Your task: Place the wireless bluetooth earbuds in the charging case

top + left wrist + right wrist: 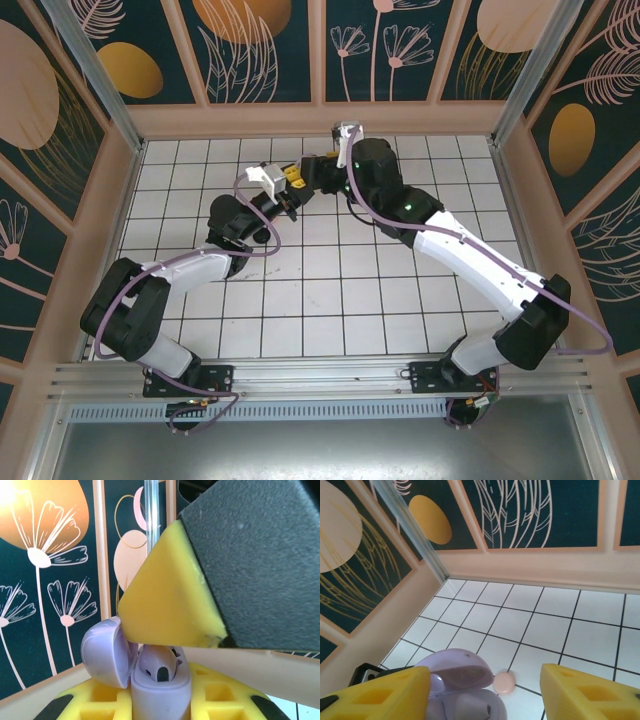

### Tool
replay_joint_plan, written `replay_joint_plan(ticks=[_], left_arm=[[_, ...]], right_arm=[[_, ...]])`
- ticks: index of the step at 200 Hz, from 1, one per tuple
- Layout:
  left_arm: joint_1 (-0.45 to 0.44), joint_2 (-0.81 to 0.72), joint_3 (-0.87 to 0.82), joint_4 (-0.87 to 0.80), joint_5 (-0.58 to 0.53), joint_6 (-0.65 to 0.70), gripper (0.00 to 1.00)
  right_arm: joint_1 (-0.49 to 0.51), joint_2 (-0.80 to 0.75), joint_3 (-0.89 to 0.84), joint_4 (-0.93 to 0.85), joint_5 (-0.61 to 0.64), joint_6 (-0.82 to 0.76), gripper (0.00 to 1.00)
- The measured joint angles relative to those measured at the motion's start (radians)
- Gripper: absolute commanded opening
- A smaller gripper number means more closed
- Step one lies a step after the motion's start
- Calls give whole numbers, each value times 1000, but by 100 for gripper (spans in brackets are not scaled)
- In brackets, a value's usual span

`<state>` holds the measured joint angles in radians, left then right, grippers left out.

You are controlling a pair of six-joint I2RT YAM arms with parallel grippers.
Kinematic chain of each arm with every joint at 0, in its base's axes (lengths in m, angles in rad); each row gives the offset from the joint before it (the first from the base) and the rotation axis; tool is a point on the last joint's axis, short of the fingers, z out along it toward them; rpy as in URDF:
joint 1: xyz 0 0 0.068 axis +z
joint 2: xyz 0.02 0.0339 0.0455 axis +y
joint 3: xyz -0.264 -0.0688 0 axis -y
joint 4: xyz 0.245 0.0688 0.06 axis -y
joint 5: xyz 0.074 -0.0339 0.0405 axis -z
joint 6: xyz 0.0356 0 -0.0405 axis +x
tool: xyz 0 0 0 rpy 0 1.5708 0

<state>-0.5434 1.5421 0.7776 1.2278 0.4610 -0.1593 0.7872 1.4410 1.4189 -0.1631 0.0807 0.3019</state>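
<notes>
— Where is the lavender earbud (156,661) seen?
— It is seated in the open lavender charging case (160,697), whose lid (102,652) is tipped back to one side.
— How is the case held?
— It is pinched upright by the left jaws, which are pressed onto its body.
— And the right jaws?
— They are spread wide. One yellow pad (170,605) is seen just above the earbud; contact cannot be told. A small pink round thing (504,682) is seen on the white-tiled counter (545,630) beyond the case.

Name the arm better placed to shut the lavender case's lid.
Right. The left gripper is shut on the lavender case, whose lid stands open; the open right gripper hovers over it, probably free to press.
</notes>
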Motion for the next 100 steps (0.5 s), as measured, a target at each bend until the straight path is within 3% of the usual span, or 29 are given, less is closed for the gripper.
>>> replay_joint_plan(ticks=[100], left_arm=[[-18,28,0,33,32,-3,7]], right_arm=[[-33,10,32,-14,-92,50,64]])
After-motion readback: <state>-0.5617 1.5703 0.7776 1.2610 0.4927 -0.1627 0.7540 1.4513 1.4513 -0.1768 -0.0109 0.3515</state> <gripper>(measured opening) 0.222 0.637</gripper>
